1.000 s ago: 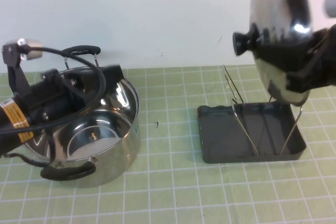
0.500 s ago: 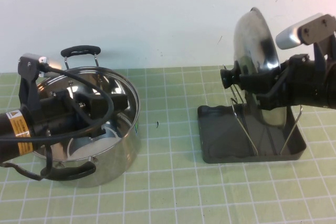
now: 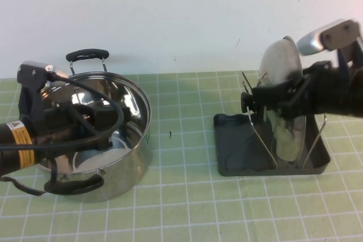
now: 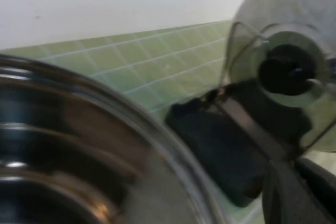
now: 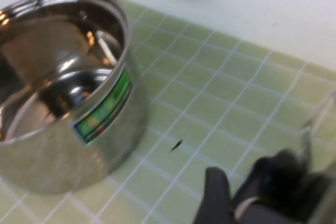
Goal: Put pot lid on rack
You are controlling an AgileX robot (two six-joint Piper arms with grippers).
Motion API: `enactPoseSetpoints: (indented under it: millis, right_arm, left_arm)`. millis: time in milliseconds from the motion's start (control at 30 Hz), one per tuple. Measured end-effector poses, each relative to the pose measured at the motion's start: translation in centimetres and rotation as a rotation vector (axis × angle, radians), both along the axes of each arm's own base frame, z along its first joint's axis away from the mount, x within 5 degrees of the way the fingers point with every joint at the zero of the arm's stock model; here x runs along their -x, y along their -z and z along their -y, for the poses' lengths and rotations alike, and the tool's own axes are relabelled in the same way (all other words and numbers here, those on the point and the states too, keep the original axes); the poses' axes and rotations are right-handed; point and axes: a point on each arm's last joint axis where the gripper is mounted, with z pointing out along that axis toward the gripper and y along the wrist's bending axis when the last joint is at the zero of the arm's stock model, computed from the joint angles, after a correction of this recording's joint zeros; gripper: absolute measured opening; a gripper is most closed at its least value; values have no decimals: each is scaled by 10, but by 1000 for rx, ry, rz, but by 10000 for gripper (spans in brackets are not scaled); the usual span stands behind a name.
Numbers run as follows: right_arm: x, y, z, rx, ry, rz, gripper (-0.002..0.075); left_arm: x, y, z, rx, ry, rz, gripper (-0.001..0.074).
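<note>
The pot lid (image 3: 279, 83) stands on edge, its black knob (image 3: 247, 102) pointing left. Its lower rim sits down between the silver wire loops (image 3: 262, 131) of the dark grey rack (image 3: 235, 151). My right gripper (image 3: 256, 101) comes in from the right and is opening at the knob. In the right wrist view the knob (image 5: 283, 179) is a dark blur beside a black finger (image 5: 215, 195). The left wrist view shows the lid (image 4: 299, 3), its knob (image 4: 287, 70) and the rack (image 4: 220, 150). My left gripper (image 3: 99, 118) hangs over the open pot.
The steel pot (image 3: 122, 157) with two black handles stands at the left on the green gridded mat; it also shows in the right wrist view (image 5: 63, 77). A white wall runs behind. A small dark speck (image 3: 170, 135) lies between pot and rack.
My right gripper has brought the lid down from high above the rack into the wire loops and turned it more edge-on. The left arm shifted slightly over the pot.
</note>
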Motion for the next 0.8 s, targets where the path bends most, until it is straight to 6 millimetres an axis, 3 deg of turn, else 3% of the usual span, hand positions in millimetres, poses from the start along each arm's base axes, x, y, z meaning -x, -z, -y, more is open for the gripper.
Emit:
enactPoseSetpoints:
  millis: [133, 233, 333, 467, 600, 800]
  right_arm:
    - [5, -24, 18, -37, 33, 62, 505]
    - [19, -51, 33, -68, 27, 134, 465]
    - [43, -76, 41, -40, -19, 219, 347]
    - [77, -99, 47, 21, -59, 319, 127]
    - [119, -106, 54, 13, -42, 416, 24]
    - [180, -94, 63, 30, -13, 604, 2]
  left_arm:
    - [-1, -5, -15, -74, -99, 22, 1]
    - [7, -22, -31, -148, -203, 94, 1]
    - [22, -44, -43, -242, -305, 184, 1]
    - [51, -69, -50, -346, -378, 289, 1]
    - [83, -74, -51, -334, -424, 332, 1]
    - [131, -55, -53, -325, -500, 393, 1]
